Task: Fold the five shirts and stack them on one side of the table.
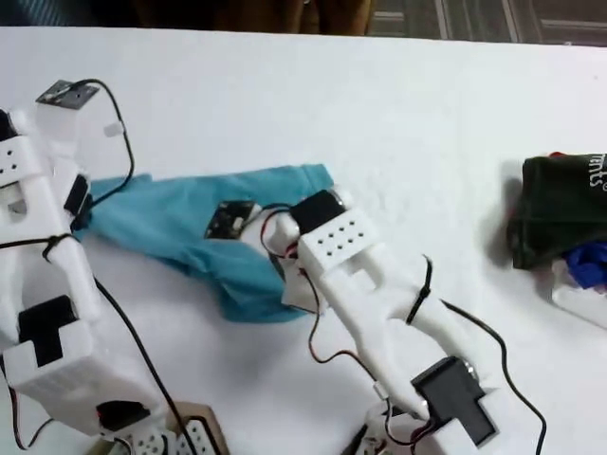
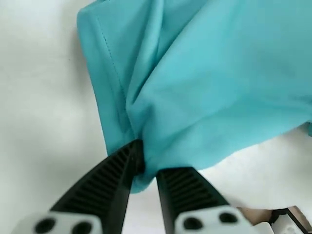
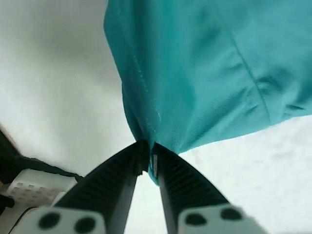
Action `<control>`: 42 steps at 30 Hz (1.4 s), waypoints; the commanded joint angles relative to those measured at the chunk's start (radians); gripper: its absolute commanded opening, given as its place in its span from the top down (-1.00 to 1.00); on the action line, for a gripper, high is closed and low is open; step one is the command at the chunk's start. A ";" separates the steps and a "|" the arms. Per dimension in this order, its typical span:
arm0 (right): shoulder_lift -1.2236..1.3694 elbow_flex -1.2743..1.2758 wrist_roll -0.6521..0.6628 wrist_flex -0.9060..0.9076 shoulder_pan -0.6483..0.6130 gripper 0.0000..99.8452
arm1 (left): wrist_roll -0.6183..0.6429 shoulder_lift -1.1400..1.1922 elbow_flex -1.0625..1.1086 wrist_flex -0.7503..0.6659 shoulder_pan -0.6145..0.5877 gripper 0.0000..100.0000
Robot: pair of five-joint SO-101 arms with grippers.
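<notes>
High view, teal shirt: the teal shirt (image 1: 190, 223) lies crumpled across the left-middle of the white table (image 1: 398, 114), not yet folded.
High view, arms: the left arm (image 1: 47, 284) stands at the shirt's end near the table's left side. The right arm (image 1: 370, 284) reaches over its lower hem.
High view, stack: a dark green shirt (image 1: 560, 213) sits bundled at the far right edge with a blue garment (image 1: 590, 261) touching it, well apart from the teal one.
Left wrist view, hand: the left hand (image 2: 146, 165) is pinched tight on a bunched edge of the teal shirt (image 2: 219, 87), and cloth fans out from the fingers.
Right wrist view, hand: the right hand (image 3: 148, 153) is closed just as tightly on a hemmed edge of the teal shirt (image 3: 204, 73).
Step in hand, judged: spreading or folding the shirt between two grips.
Doing it well: lift both hands evenly and pull apart gently so that the cloth goes taut without slipping. Carry the held edge over in one flat sweep, lower it fully onto the table, and only then let go.
</notes>
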 commanded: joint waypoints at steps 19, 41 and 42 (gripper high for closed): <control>-0.008 -0.278 0.014 -0.025 0.216 0.49 | 0.230 -0.028 -0.275 -0.118 -0.064 0.57; 1.058 -1.405 0.011 -0.096 0.295 0.68 | 0.384 0.954 -1.082 -0.046 0.025 0.44; 1.101 -1.442 0.011 -0.084 0.295 0.68 | 0.371 0.984 -1.107 -0.031 0.035 0.44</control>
